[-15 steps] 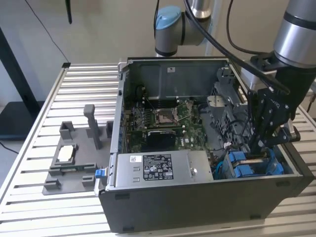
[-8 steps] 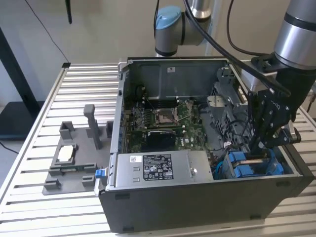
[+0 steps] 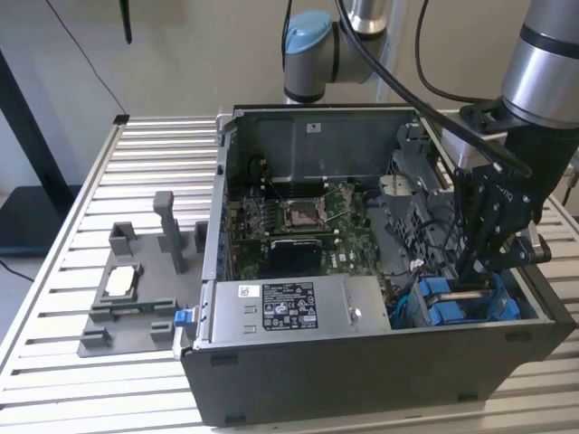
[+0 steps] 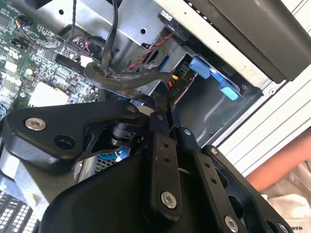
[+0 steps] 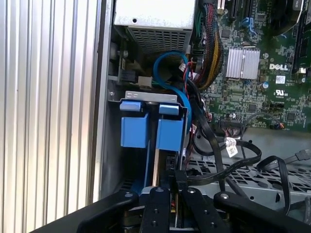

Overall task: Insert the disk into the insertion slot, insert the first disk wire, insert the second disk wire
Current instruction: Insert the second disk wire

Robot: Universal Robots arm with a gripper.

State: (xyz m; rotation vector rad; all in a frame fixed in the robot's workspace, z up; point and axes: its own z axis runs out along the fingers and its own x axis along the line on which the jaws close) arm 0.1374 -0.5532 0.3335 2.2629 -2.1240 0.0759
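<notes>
We see the gripper (image 3: 484,262) down in the case (image 3: 362,362) w/ fingers (image 4: 163,104) pinched narrow on a black wire (image 4: 124,77) by the blue-framed disk (image 5: 153,131) sitting in its slot (image 5: 146,97), so keep the plug square and press gently.

Table (image 3: 81,190): ribbed metal slats.
Computer case (image 3: 362,380): directly on it, surrounding the gripper (image 3: 484,262).
Grey fixture (image 3: 136,289): well away (flat on the slats).
</notes>
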